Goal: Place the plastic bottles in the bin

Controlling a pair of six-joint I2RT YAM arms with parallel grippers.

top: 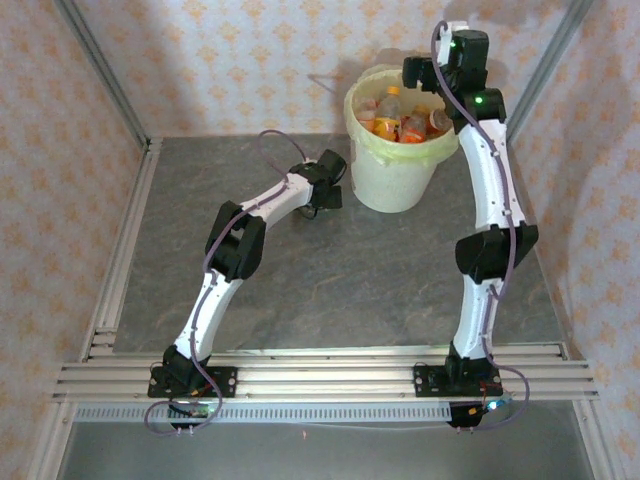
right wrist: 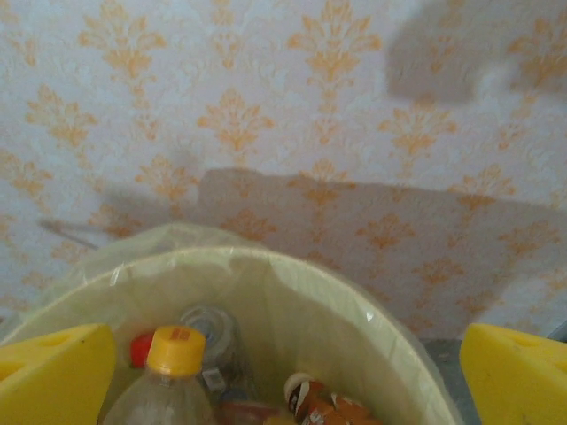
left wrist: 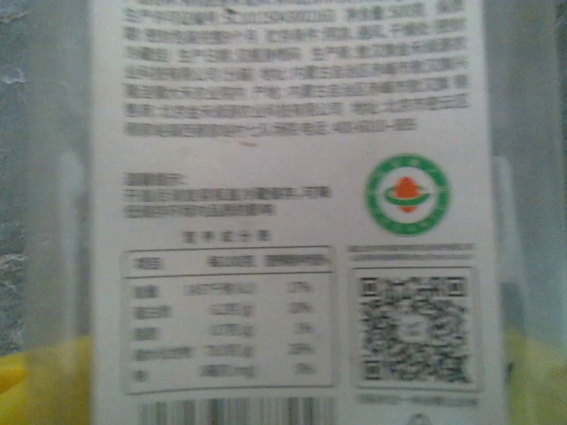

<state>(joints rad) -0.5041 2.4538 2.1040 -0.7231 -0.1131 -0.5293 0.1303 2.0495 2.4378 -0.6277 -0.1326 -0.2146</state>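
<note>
Plastic bottles (top: 400, 122): I see a heap of them inside the bin (top: 395, 185), orange-tinted and clear, caps up and sideways.
Bin: it stands upright at the far middle of the bench (top: 330, 290), with its pale bag folded over the rim.
Left arm: it runs from its near-left base up to a raised elbow. The forearm then reaches far and right, with the wrist low and the left tool (top: 328, 195) just beside the bin's left wall.
Left tool state: open around a labelled bottle (left wrist: 292, 177), as far as I can read it. The yellow pads (left wrist: 35, 385) sit at the bottle's two clear sides.
Right arm: it stands tall from its near-right base, bent once at the elbow, with the wrist folded over the bin's far-right rim.
Right tool (top: 420, 78): released. The yellow fingers (right wrist: 53, 376) are wide apart over the bin's mouth, with nothing between them.
Left wrist camera adds: the label's blurred print, a table, a QR code and a round green mark.
Right wrist camera adds: an orange-capped bottle (right wrist: 174, 354) upright inside the bin, with the patterned wall (right wrist: 266, 106) behind.
</note>
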